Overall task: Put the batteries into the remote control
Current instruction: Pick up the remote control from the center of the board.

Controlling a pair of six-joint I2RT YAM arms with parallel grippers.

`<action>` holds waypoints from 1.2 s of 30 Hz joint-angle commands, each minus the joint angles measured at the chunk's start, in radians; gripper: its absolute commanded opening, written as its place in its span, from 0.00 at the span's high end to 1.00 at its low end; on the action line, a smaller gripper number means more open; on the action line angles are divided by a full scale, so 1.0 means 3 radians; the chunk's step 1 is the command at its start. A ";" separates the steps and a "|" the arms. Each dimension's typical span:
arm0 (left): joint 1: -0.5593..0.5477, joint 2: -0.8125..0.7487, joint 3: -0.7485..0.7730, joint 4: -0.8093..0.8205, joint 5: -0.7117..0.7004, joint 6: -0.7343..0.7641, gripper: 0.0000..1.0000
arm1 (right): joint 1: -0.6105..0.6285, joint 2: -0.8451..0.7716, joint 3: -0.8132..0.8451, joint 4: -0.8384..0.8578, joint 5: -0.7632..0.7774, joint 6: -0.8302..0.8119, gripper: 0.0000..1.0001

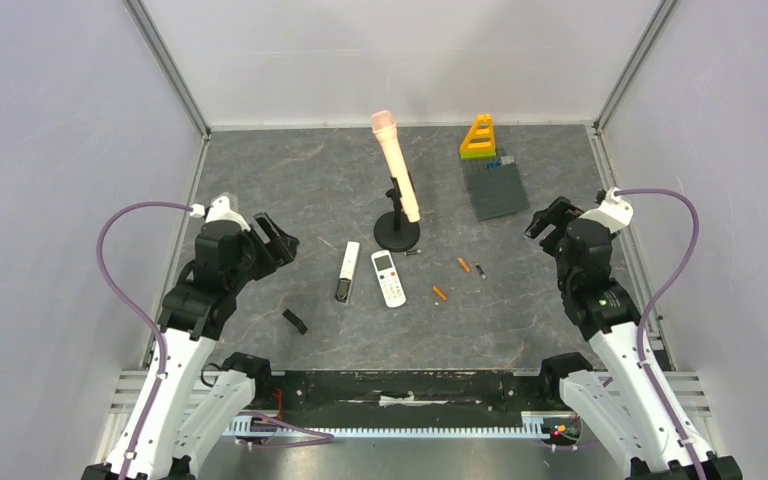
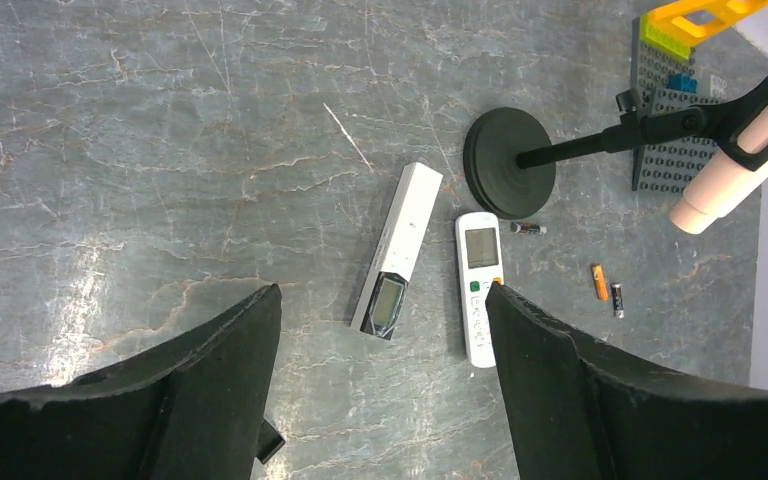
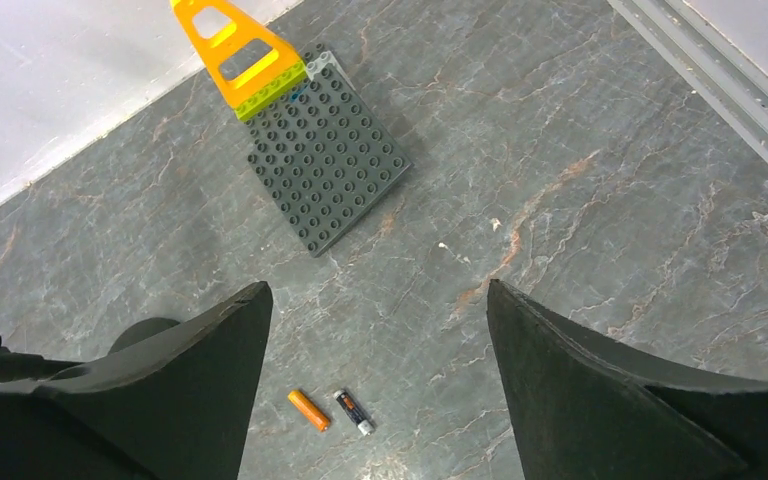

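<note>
Progress, as we judge it, is nil: every battery lies loose on the surface (image 1: 290,180), none seated in a remote, so the whole loading is left to do. Let's count. Two orange ones: the near orange battery (image 1: 440,293) just right of the button remote (image 1: 388,278), and the far orange battery (image 1: 464,265) lying close beside the first dark battery (image 1: 480,270), near but not touching, a pair the right wrist view shows plainly. The second dark battery (image 1: 412,253) sits by the stand base (image 1: 397,232), just beyond the button remote. That's four cells. Remotes, two: the button remote, face up with screen and keys, and the slim remote (image 1: 347,272) just to its left, white with a dark end; we cannot tell whether either compartment is open. One flat black strip (image 1: 295,321) lies near the left arm, one pink microphone (image 1: 396,165) is on its stand, and one grey studded plate (image 1: 493,188) has a yellow piece (image 1: 478,137) at its far end. The left tool (image 1: 275,238) hangs released and empty left of the remotes; the right tool (image 1: 545,220) is likewise spread and empty, right of the cells.
</note>
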 commanded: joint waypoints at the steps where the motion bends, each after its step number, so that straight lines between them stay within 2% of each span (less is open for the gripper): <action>1: 0.0012 -0.0011 0.0107 0.0124 -0.0025 -0.0046 0.19 | 0.0000 -0.0019 -0.0018 0.0096 0.0139 -0.0048 0.17; 6: 0.0014 -0.0054 0.0104 0.0070 -0.0106 -0.0264 0.18 | -0.0002 -0.0044 0.0048 0.0097 -0.0174 -0.0247 0.14; 11: 0.0013 -0.0184 0.0076 0.0176 0.0091 0.0090 0.17 | -0.0002 0.0072 0.0193 -0.0009 -0.0636 -0.0483 0.14; 13: 0.0013 -0.0300 0.0005 0.0229 0.0300 0.0241 0.12 | -0.0004 0.0087 0.0207 -0.0018 -0.0900 -0.0579 0.14; 16: 0.0013 -0.0455 -0.0228 0.0478 0.0966 0.0476 0.11 | -0.0003 0.0078 0.0166 -0.0051 -0.1219 -0.0643 0.14; 22: 0.0008 -0.0316 -0.0590 0.0840 0.1420 0.0326 0.15 | 0.0063 0.0086 -0.0044 0.0001 -0.1641 -0.0540 0.17; 25: -0.0009 -0.0096 -0.0762 0.1096 0.1594 0.0143 0.18 | 0.0360 0.0116 -0.0256 0.0189 -0.1607 -0.0388 0.19; 28: -0.0135 0.0051 -0.0910 0.1327 0.1540 -0.0063 0.21 | 0.0943 0.0217 -0.0426 0.0361 -0.1246 -0.0224 0.19; 33: -0.0632 0.0286 -0.0974 0.1485 0.0909 -0.0165 0.23 | 0.1822 0.0581 -0.0531 0.0523 -0.0613 0.0052 0.19; 36: -0.0907 0.0543 -0.0970 0.1497 0.0572 -0.0219 0.27 | 0.2189 0.0813 -0.0549 0.0675 -0.0390 0.0183 0.20</action>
